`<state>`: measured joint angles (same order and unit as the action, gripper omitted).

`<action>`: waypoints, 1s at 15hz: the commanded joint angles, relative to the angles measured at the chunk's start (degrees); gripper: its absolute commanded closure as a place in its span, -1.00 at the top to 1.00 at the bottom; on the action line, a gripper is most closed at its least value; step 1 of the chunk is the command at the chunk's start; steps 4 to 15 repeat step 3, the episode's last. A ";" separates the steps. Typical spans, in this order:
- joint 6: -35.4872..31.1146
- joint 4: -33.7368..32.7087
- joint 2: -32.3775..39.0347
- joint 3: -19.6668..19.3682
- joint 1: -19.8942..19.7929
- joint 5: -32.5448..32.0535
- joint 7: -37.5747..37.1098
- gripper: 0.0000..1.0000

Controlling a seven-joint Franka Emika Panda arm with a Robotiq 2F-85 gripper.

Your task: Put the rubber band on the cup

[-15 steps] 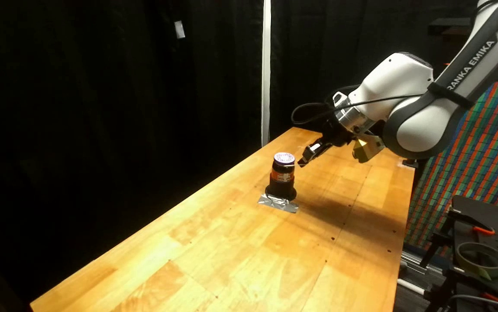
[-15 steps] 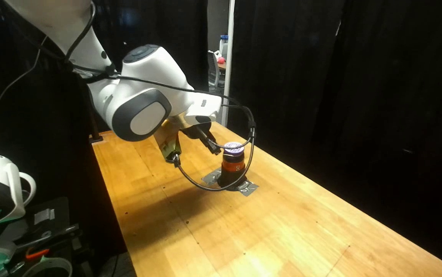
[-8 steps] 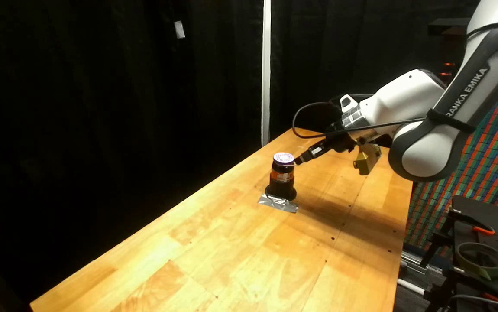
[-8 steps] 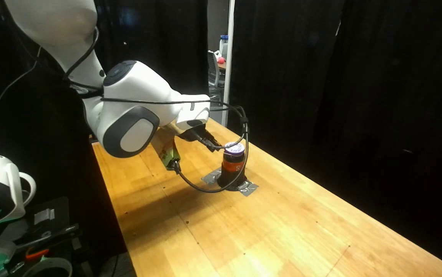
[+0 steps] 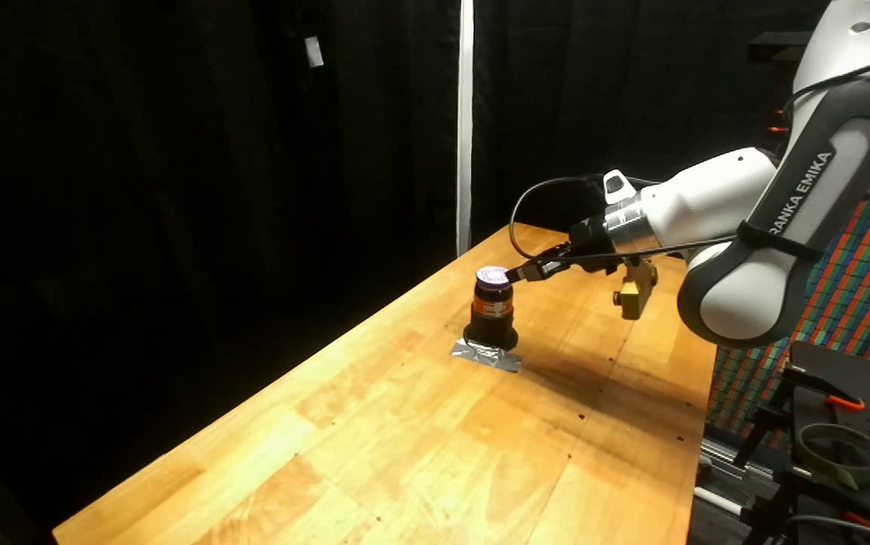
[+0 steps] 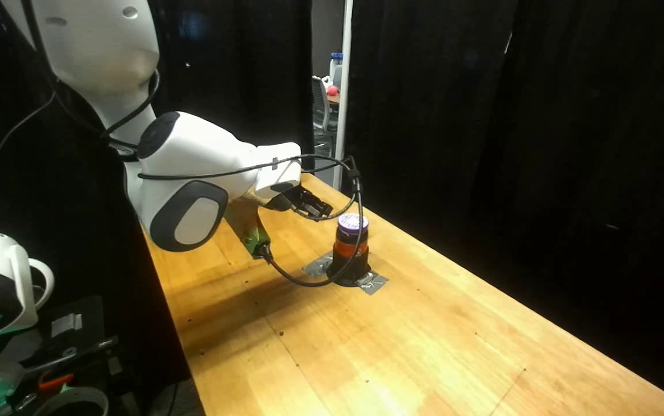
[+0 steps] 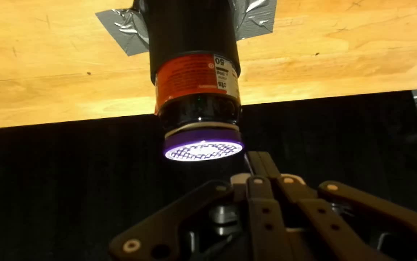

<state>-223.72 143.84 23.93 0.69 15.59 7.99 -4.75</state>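
The cup (image 5: 492, 306) is a dark, jar-like cylinder with an orange label and a purple-rimmed white lid. It stands upright on the table and also shows in an exterior view (image 6: 350, 248) and upside down in the wrist view (image 7: 197, 78). The tan rubber band (image 7: 205, 125) lies around its neck just under the lid, a little slanted at one side. My gripper (image 7: 261, 159) is shut with its fingers together, nothing visible between them. Its tips are beside the lid rim, near lid height, in an exterior view (image 5: 511, 277) and a small way off it in an exterior view (image 6: 327, 209).
Grey tape (image 5: 486, 356) fixes the cup's black base to the wooden table (image 5: 405, 439). My arm's cable (image 6: 361, 222) loops across in front of the cup in an exterior view. Black curtains and a white pole (image 5: 465, 121) stand behind the table.
The band was stretched from the cup to my gripper tips; now it sits round the neck, off the gripper. The gripper has turned and tipped flatter, and the arm has sunk. The cup stays.
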 commanded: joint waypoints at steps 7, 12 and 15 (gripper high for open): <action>16.12 -0.01 -5.23 9.93 -10.45 -13.31 -10.27 -0.29; 16.12 -0.01 -5.23 9.93 -10.45 -13.31 -10.27 -0.29; 16.12 -0.01 -5.23 9.93 -10.45 -13.31 -10.27 -0.29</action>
